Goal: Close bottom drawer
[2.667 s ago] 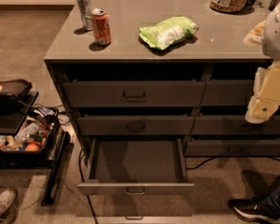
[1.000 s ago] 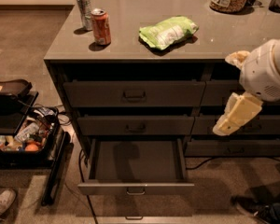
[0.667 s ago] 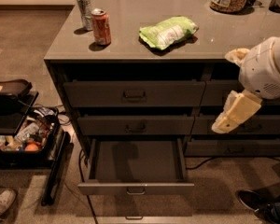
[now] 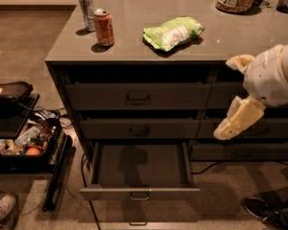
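Low in left stack (image 4: 72, 110), under 2 shut drawers (image 4: 101, 96): bottom drawer (image 4: 139, 166) pulled out. Gripper (image 4: 232, 124) up at right, before right stack (image 4: 209, 151), well apart from drawer handle (image 4: 139, 195); open.

Claw (image 4: 225, 131) hangs right of open bottom drawer (image 4: 140, 193), clear air between. Floor (image 4: 221, 190) before drawer front free. Cable (image 4: 90, 202) runs by left corner; shoe (image 4: 263, 209) on floor lower right.

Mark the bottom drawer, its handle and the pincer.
bottom drawer (image 4: 105, 193): camera view, front panel, left of centre.
handle (image 4: 139, 196): camera view, metal loop.
pincer (image 4: 226, 129): camera view, its tip, up right of the drawer.
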{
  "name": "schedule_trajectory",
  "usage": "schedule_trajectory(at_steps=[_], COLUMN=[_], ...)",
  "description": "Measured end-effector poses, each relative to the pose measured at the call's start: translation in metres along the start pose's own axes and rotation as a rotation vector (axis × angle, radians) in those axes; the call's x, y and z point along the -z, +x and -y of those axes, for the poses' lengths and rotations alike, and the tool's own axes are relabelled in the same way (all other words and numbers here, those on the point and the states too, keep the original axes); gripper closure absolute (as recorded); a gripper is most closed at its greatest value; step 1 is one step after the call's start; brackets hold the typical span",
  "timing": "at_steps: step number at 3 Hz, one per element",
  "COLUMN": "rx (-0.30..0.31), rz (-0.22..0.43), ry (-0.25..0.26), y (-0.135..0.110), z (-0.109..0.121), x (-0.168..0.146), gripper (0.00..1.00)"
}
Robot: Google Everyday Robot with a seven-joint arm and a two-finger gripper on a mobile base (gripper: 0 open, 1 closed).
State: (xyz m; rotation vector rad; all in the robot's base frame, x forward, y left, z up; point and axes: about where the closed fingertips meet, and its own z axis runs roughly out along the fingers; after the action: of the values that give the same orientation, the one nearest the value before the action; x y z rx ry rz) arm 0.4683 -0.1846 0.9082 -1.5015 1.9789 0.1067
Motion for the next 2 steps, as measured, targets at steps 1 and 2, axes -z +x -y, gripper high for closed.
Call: schedule_trajectory(at_steps=[1,2], rx=[-0.024,-0.054], rz=[0.187,0.271], ry=[-0.134,-0.173], y=[0.012,0.007], z=[-0.021,-0.024], x=[-0.041,-0.055], gripper=[0.00,0.00])
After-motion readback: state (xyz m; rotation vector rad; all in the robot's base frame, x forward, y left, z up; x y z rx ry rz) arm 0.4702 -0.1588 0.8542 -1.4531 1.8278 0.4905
